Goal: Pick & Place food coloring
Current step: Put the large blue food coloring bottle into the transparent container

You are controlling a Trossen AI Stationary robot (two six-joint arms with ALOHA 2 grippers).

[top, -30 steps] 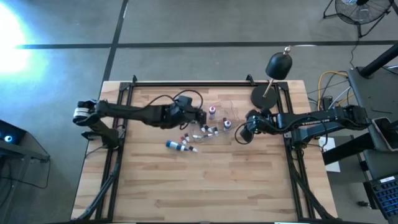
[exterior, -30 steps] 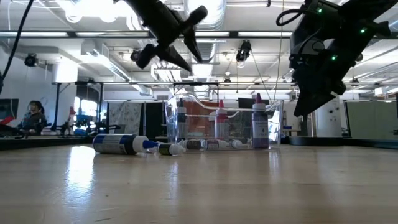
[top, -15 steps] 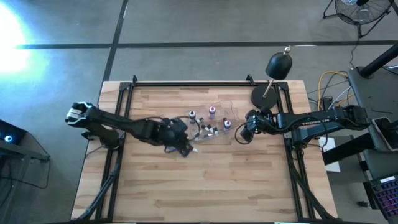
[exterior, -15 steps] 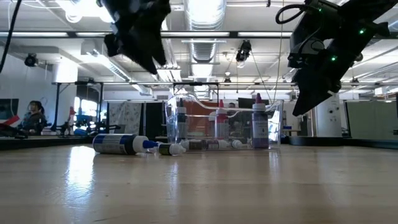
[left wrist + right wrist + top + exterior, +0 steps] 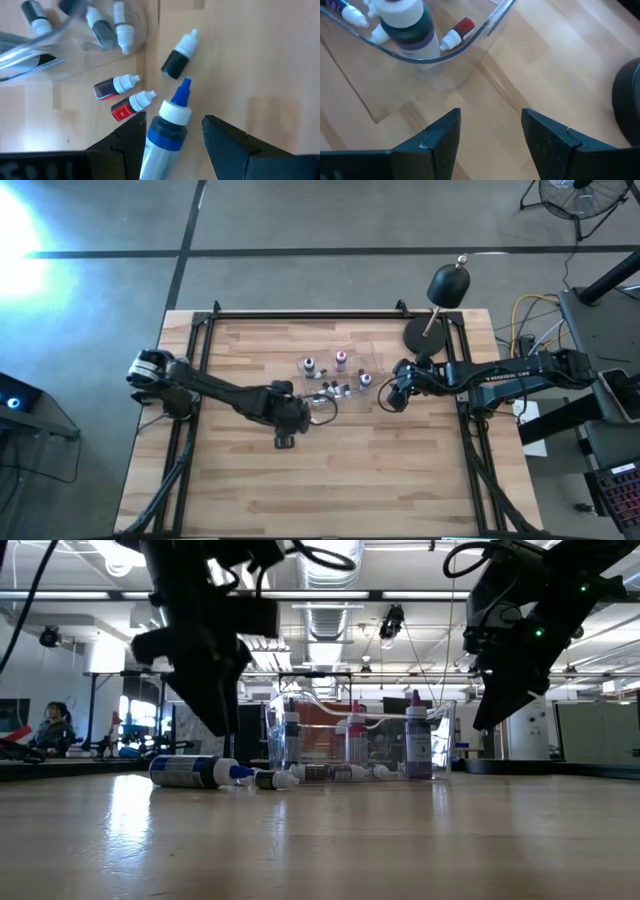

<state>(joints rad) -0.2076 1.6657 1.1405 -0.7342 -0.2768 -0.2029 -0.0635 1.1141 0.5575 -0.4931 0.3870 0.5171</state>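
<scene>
High view: left gripper (image 5: 288, 430) hangs over the scattered food coloring (image 5: 335, 390) mid-table. Left wrist view: fingers spread astride one blue-capped bottle (image 5: 167, 130); three more lie beside it. Right wrist view: right gripper (image 5: 490, 132) spread, empty, beside the clear tray (image 5: 470, 40).

Grey floor (image 5: 300, 220), wooden table (image 5: 330, 480), ceiling lights (image 5: 150, 552), corner fan (image 5: 575, 195).

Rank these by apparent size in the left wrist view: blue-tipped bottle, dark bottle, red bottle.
1. Blue-tipped bottle, clearly largest, though nearest the camera.
2. Dark bottle.
3. Red bottle, close to the dark one; unsure.
</scene>
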